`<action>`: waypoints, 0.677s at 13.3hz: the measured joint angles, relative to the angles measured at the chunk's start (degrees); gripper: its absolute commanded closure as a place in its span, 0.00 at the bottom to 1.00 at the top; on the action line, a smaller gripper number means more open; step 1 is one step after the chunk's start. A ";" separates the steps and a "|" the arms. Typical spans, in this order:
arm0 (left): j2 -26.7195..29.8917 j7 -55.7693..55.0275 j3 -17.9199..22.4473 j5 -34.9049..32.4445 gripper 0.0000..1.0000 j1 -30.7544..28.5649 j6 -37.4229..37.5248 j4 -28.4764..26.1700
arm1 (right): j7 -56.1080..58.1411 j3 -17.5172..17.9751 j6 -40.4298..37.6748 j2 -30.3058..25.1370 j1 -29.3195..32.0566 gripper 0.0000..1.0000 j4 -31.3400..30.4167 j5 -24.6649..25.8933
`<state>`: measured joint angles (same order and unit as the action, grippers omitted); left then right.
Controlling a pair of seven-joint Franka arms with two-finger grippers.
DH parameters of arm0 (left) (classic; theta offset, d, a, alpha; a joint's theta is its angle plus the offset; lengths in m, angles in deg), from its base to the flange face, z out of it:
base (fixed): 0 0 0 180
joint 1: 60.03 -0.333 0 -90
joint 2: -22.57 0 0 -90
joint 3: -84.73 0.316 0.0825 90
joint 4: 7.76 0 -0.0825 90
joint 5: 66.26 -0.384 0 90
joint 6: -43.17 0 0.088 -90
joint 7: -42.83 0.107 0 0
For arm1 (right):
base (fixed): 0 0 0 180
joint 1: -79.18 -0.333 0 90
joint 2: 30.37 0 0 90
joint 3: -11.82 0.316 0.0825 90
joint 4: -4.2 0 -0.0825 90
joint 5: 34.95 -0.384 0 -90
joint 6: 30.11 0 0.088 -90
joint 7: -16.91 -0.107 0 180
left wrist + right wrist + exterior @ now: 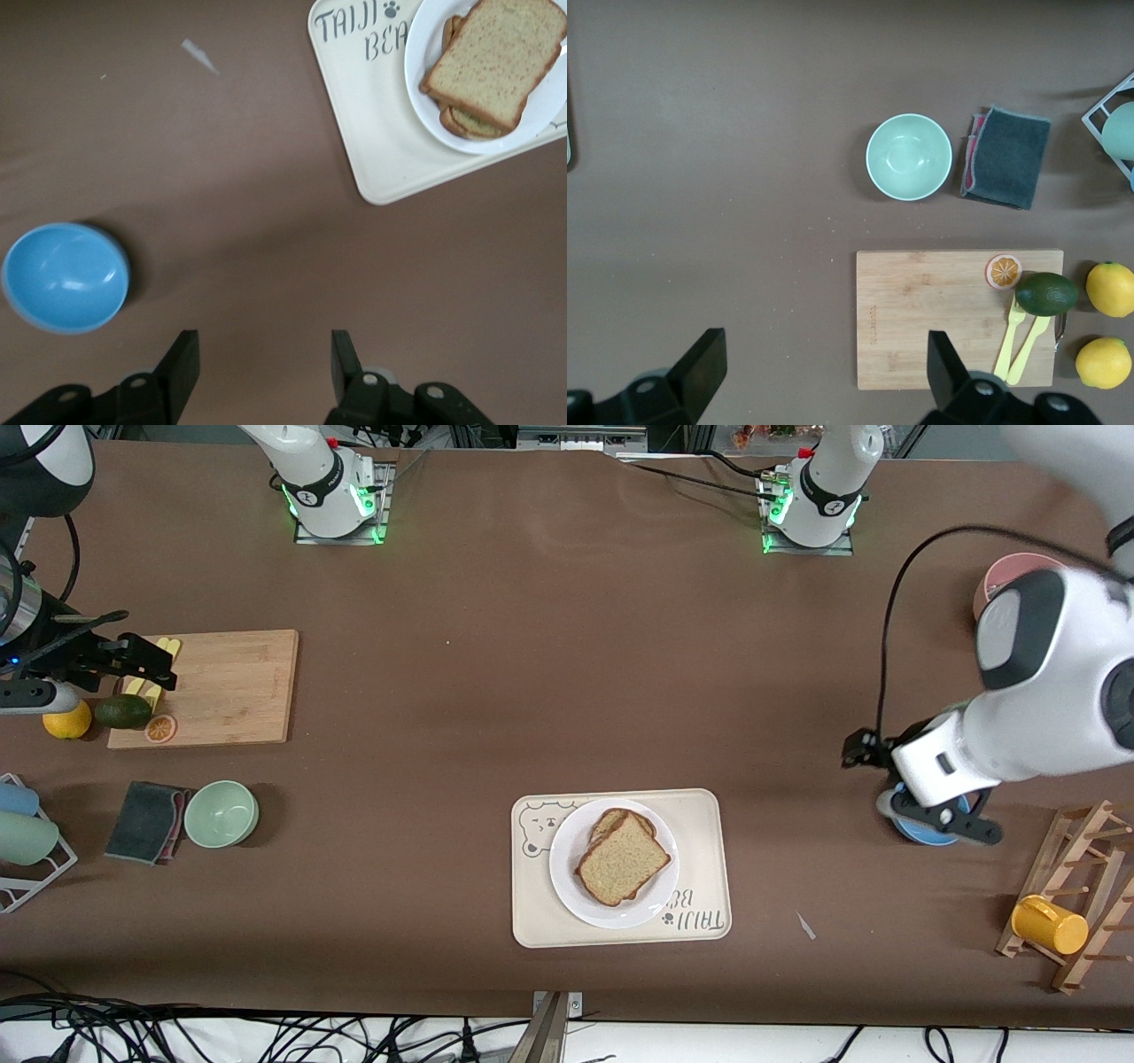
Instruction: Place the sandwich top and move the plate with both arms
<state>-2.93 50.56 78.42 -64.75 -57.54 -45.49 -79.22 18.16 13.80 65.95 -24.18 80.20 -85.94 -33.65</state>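
The sandwich top point(623, 857) sits stacked at lower centre. Grip the rigid, probably slippery plate point(567, 877) at opposing rims — left pincer point(263, 363) and right pincer point(824, 367) both gape wide.

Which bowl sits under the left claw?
The blue bowl, toward the left arm's end of the table. The pale green bowl sits beside the grey cloth.

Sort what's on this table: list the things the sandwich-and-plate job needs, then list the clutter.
Job: sandwich top lying on the stack, plate, cream bear tray under it, left hand and right hand, both open.

Clutter: blue bowl, green bowl, cutting board, avocado, lemons, grey cloth, yellow cup.
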 measured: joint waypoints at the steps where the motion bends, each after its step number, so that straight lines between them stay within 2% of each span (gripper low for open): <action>1: 2.39 -0.53 0.07 -0.36 0.00 -0.03 2.70 -0.03 | 0.00 0.00 0.00 0.01 0.00 0.00 -0.03 0.01; 4: 8.79 -0.77 0.20 -0.44 0.00 -0.73 6.79 -1.04 | -0.02 -0.02 0.00 0.03 0.00 0.00 -0.08 0.00; 6: 11.98 -1.10 0.19 -0.44 0.00 -0.77 6.27 -4.24 | -0.01 -0.03 0.00 0.03 0.00 0.00 -0.09 0.00; 9: 18.64 -1.73 0.16 -0.44 0.00 -0.72 -2.91 -16.22 | 0.00 -0.03 0.03 0.03 0.00 0.00 -0.10 -0.01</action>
<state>15.71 48.83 78.58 -65.20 -58.26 -48.40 -95.44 18.16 13.77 65.98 -24.15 80.20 -86.04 -33.65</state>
